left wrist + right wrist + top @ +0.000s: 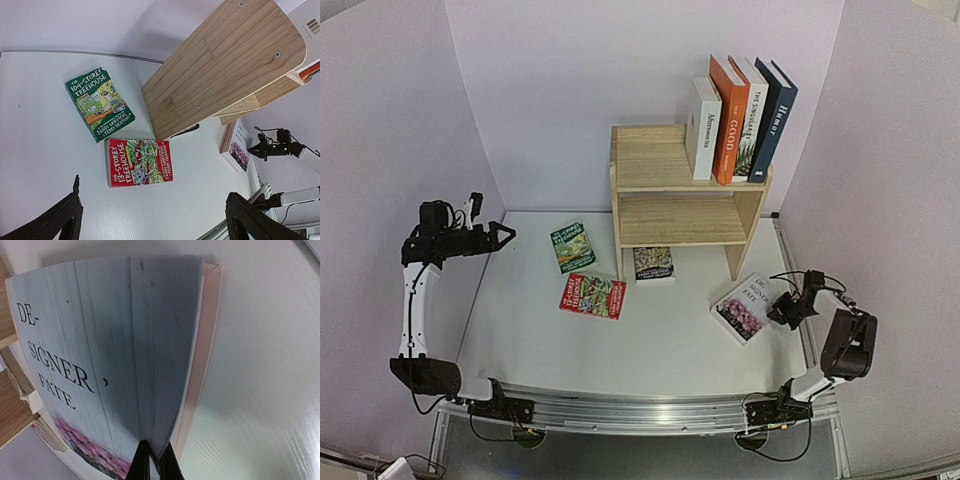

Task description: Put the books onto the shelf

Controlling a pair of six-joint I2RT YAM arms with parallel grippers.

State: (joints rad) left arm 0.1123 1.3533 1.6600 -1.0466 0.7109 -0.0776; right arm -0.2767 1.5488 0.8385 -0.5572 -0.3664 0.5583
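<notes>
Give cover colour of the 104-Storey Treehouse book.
The book is green with white title lettering; it shows best in the left wrist view.

The left end effector (506, 237) hangs raised, jaws spread wide; the right end effector (775, 314) sits low, pinched closed.

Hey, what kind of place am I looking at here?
Probably a robotics lab test cell: plain pale walls box in a white table, two robot arms are bolted to a metal rail at its near edge, and a small wooden shelf holds a few books.
</notes>
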